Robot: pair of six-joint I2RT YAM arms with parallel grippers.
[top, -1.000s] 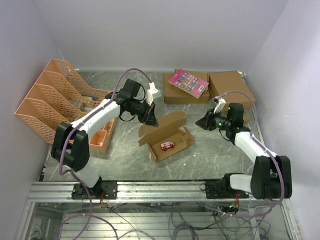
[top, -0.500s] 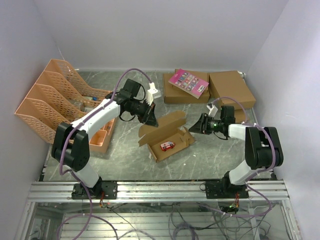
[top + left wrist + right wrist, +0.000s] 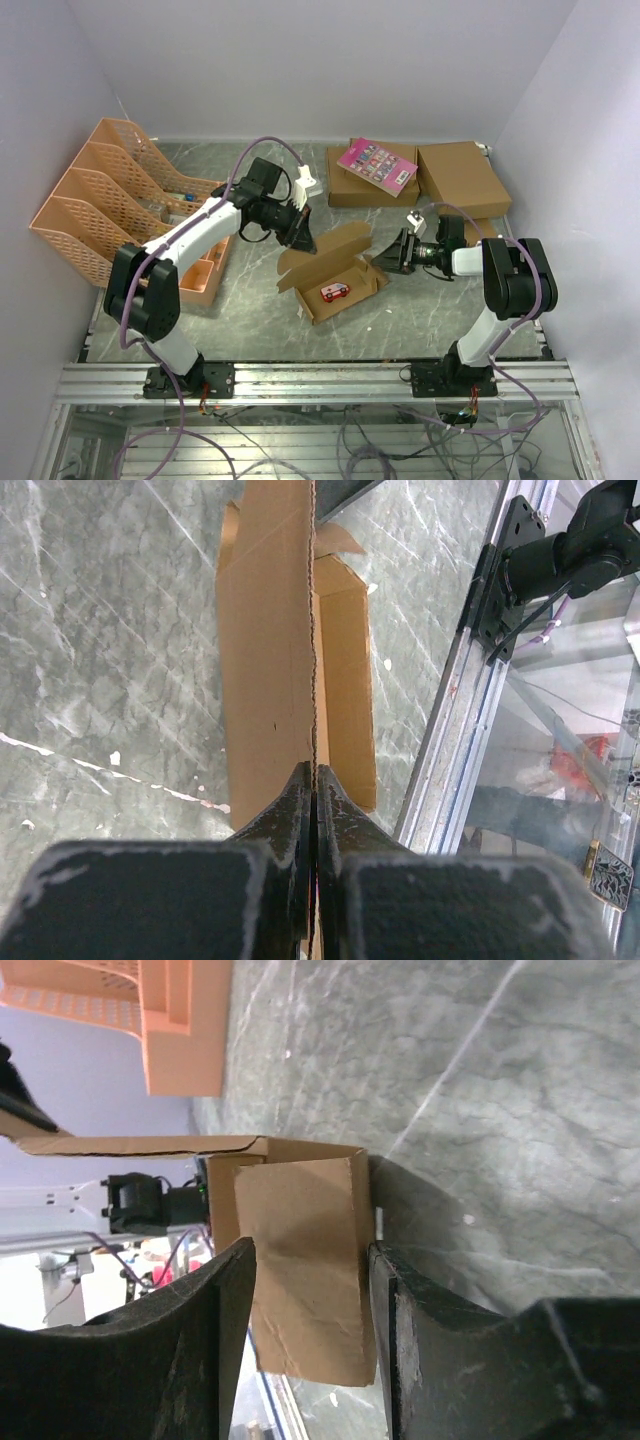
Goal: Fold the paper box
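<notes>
Nearest, along the front edge of the desk (image 3: 250, 325), a metal rail (image 3: 300, 380) carrying both arm bases. Just beyond, about mid-desk, the paper box (image 3: 335, 270): lies part-folded with its tray open upward, a long back panel and the end flaps raised, the whole piece set slantwise to the rail. Holds a small red and white item (image 3: 335, 292) on its floor. At the box's right end, the right claw (image 3: 392, 258), reaching in low from the right: stands apart, one finger on either side of the upright end flap, the flap filling most of the gap in the right wrist view. Cannot tell whether either finger presses on the cardboard. A little farther back, at the box's far left corner, the left claw (image 3: 300, 238), coming in from the left: clamped tight on the edge of the raised panel, fingers together with only the thin sheet between them. In the left wrist view, that panel seen edge-on, running straight away from the fingertips, the tray to its right. Farther off at the left, orange file racks (image 3: 110, 195) along the wall. Farthest, at the back right, two larger brown boxes (image 3: 460, 175) side by side, a pink booklet (image 3: 377, 165) lying on the left one, well apart from both claws.
</notes>
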